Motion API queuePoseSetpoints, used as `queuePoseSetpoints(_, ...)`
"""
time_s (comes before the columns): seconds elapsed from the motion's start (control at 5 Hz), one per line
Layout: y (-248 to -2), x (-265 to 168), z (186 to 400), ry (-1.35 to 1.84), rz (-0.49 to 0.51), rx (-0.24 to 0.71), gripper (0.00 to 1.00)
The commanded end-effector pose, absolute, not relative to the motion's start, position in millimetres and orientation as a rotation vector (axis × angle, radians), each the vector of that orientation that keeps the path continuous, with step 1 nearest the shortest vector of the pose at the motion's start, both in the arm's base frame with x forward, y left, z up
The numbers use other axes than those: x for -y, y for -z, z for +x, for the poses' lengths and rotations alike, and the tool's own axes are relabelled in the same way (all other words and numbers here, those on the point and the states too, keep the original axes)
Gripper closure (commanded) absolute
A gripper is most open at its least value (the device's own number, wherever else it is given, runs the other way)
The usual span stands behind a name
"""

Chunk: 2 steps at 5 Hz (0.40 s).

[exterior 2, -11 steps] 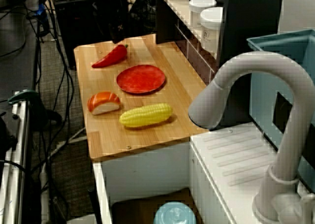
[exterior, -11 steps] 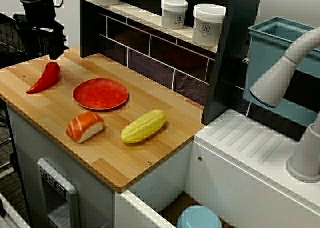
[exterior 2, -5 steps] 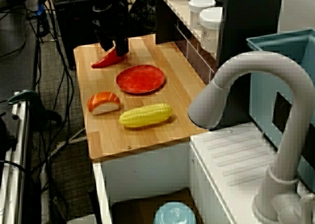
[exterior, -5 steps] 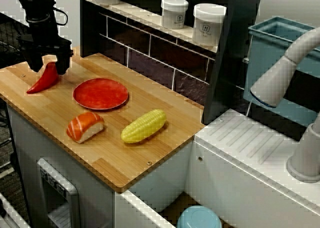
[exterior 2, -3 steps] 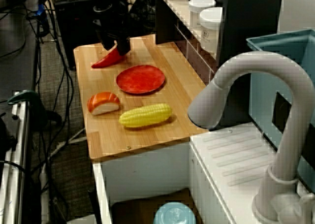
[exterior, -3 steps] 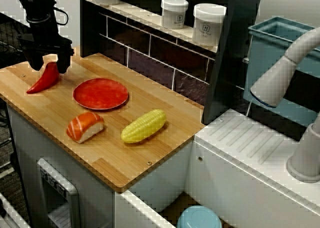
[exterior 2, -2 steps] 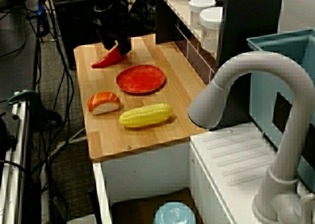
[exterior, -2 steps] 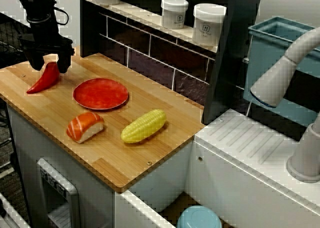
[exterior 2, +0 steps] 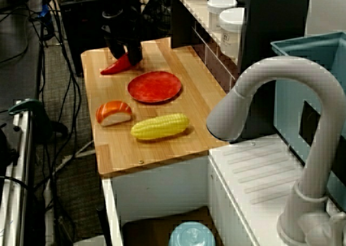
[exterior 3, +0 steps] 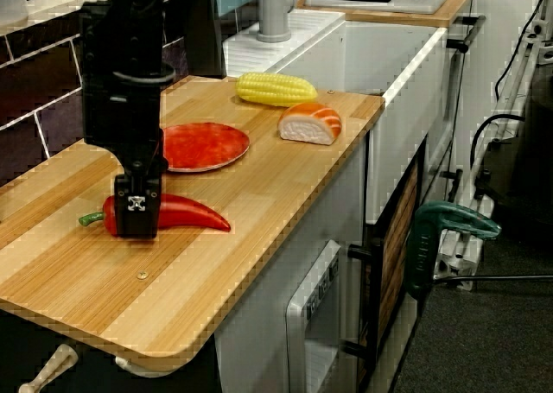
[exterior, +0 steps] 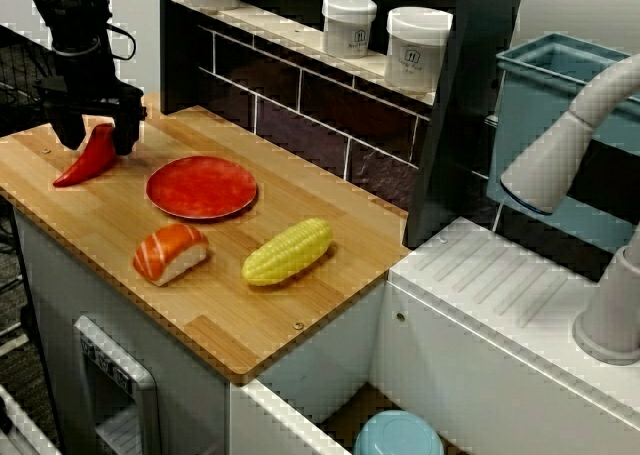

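Observation:
A red chili pepper (exterior: 85, 160) lies on the wooden counter (exterior: 250, 315) near its far left end. My black gripper (exterior: 97, 135) stands straight down over the pepper's thick stem end, open, with one finger on each side of it. In the view from the sink side the gripper (exterior 2: 125, 54) covers the top of the pepper (exterior 2: 114, 66). Seen from the counter's end, one finger (exterior 3: 136, 205) stands in front of the pepper (exterior 3: 186, 213), whose green stem pokes out to the left.
A red plate (exterior: 200, 187) lies just right of the pepper. A salmon sushi piece (exterior: 170, 252) and a corn cob (exterior: 288, 251) lie nearer the front. White jars (exterior: 349, 24) stand on the back shelf. A grey faucet (exterior: 570, 145) and a sink stand to the right.
The gripper came down from above the counter's back left corner onto the pepper's stem end. Over the last second it has sunk a little lower. The pepper has not moved.

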<state>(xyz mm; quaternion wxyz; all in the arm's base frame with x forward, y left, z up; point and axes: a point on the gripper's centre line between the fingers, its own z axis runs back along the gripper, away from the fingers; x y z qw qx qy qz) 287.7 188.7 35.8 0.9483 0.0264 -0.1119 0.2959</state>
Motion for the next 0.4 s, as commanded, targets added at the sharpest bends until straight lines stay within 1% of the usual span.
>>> queuePoseSetpoints(0.0, -38.2, -192.6, 292.2, -0.595, 0.062, 0.263, 1.00)
queuePoseSetpoints(0.2, -40.3, -194.4, 292.8, -0.600, 0.057, 0.254, 1.00)
